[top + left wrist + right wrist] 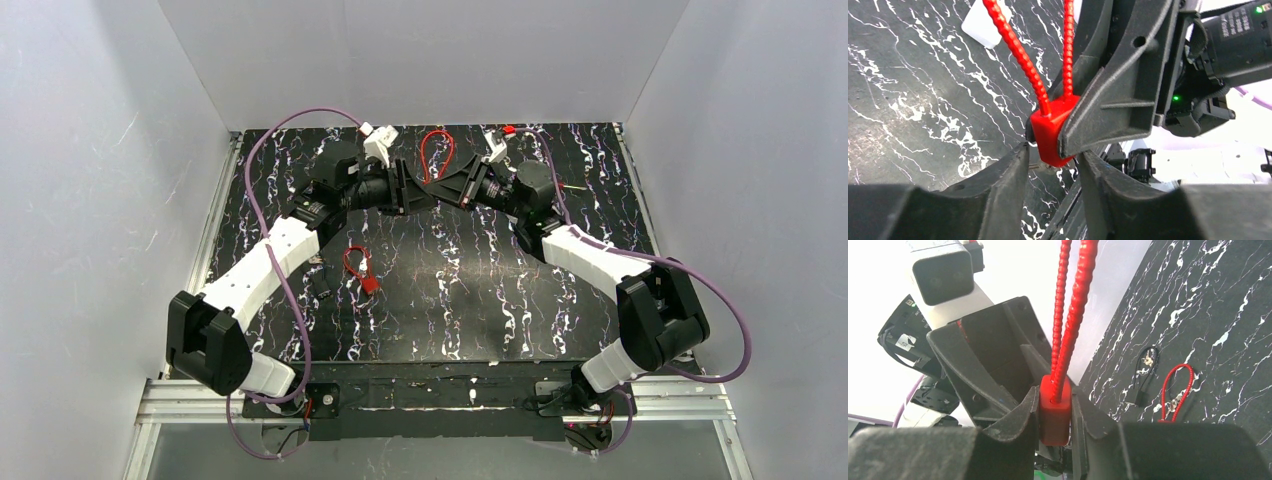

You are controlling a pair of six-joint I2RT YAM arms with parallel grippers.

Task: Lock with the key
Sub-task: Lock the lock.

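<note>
A: The room?
B: White walls (pixel 420 60), black marbled table (pixel 470 300); three locks.
A: Hands?
B: Right hand (pixel 1054 401) was clamped on the first red lock (pixel 1054 415). Left hand (pixel 1050 156) flanked it, and I couldn't tell its grip. Second red lock (pixel 362 268) and black lock (pixel 325 290) lay nearer to me than the left hand.

Red locks: you have two, held red lock (pixel 1050 131) and loose red lock (pixel 370 284).
Black lock (pixel 1139 397): just one, beside the loose one.

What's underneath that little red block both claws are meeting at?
Just below the red lock body sits a small metallic glint between the fingertips of the left gripper, possibly the key; too small to tell. The right gripper clamps the block's sides, and its underside is hidden.
</note>
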